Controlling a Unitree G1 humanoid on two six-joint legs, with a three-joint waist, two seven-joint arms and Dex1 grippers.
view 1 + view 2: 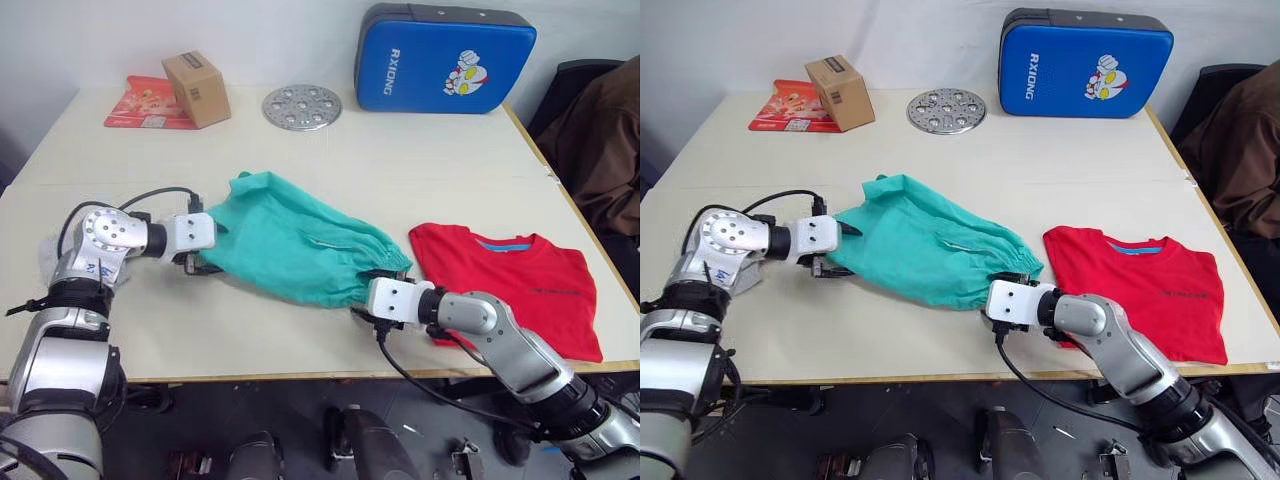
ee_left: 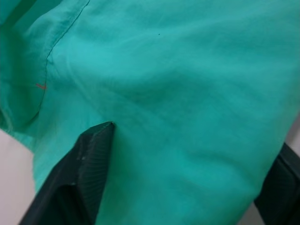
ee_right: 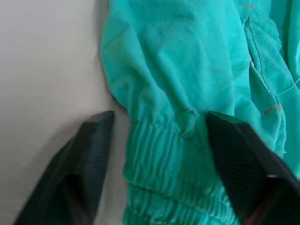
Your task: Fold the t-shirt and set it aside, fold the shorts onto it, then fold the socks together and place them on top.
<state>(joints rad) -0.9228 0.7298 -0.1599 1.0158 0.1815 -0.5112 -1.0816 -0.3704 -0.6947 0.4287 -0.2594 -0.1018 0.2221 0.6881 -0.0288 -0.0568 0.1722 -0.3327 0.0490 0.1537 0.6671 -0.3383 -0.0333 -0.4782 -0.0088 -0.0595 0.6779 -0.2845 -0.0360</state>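
Teal cloth fills the gap between my right fingers: they stand wide apart, one on the bare table, the other against the fabric, with the gathered elastic waistband of the shorts lying between them, not pinched. My right gripper sits at the near edge of the shorts, at the waistband end, just beside the t-shirt.

My left fingers are also spread wide, and the teal cloth bulges between them; one ribbed pad lies against the fabric, the other shows at the far side of the cloth. My left gripper is at the opposite end of the shorts, on my left.

The shorts lie crumpled across the middle of the table, stretched between my two grippers. The red t-shirt lies flat on the table to my right, near the front edge, its blue collar lining showing, close to the shorts.

Farther back on the table sit a small cardboard box on a red packet, a round perforated metal disc, and a blue pad with a cartoon figure, propped against the wall.
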